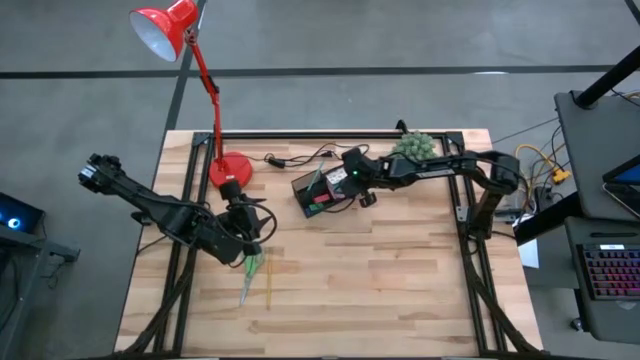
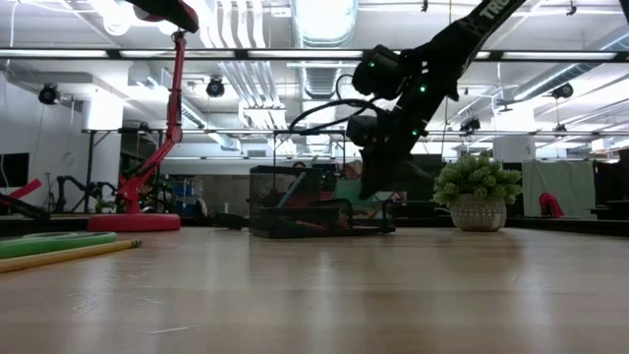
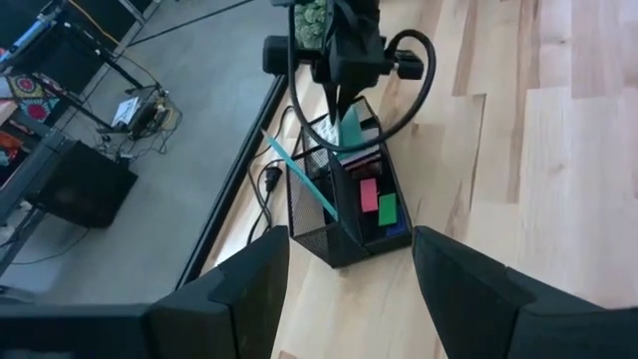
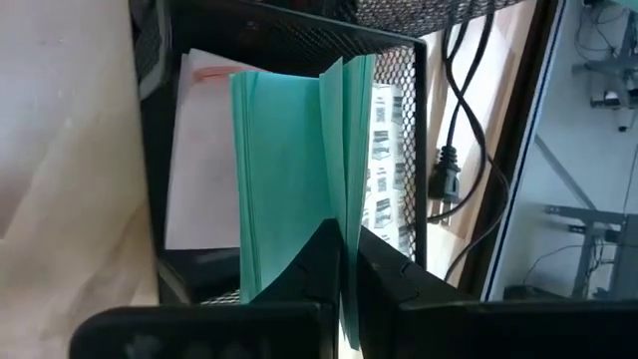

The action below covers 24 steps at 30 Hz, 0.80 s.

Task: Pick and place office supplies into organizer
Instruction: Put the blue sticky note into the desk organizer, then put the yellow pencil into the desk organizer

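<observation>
Right gripper (image 4: pixel 344 261) is pinching a teal notepad (image 4: pixel 289 170) over the organizer (image 1: pixel 322 192); at eight o'clock, left gripper (image 3: pixel 349 264) is hanging half open.

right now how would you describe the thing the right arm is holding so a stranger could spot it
Start at the red desk lamp's round base at the table's far edge; just right of it sits a black wire-mesh organizer. The right end effector is shut on a teal pad of paper sheets standing upright in it, unlike the flat pink and green erasers nearby.
</observation>
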Each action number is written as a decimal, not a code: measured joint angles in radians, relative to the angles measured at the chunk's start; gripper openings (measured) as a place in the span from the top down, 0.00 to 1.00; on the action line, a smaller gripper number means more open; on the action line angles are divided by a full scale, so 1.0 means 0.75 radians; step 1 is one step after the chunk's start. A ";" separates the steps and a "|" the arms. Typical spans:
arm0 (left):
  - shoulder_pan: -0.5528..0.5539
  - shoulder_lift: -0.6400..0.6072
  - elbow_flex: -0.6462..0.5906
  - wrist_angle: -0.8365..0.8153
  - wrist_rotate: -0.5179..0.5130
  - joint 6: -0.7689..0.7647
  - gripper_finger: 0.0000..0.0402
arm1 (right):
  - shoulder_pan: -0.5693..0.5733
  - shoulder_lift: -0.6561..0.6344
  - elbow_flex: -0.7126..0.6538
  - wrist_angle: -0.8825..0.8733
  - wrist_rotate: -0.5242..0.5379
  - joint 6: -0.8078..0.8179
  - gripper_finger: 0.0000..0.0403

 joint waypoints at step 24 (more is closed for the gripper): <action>0.000 -0.002 -0.009 -0.004 0.000 0.000 0.50 | -0.002 0.062 0.206 -0.283 0.000 0.093 0.75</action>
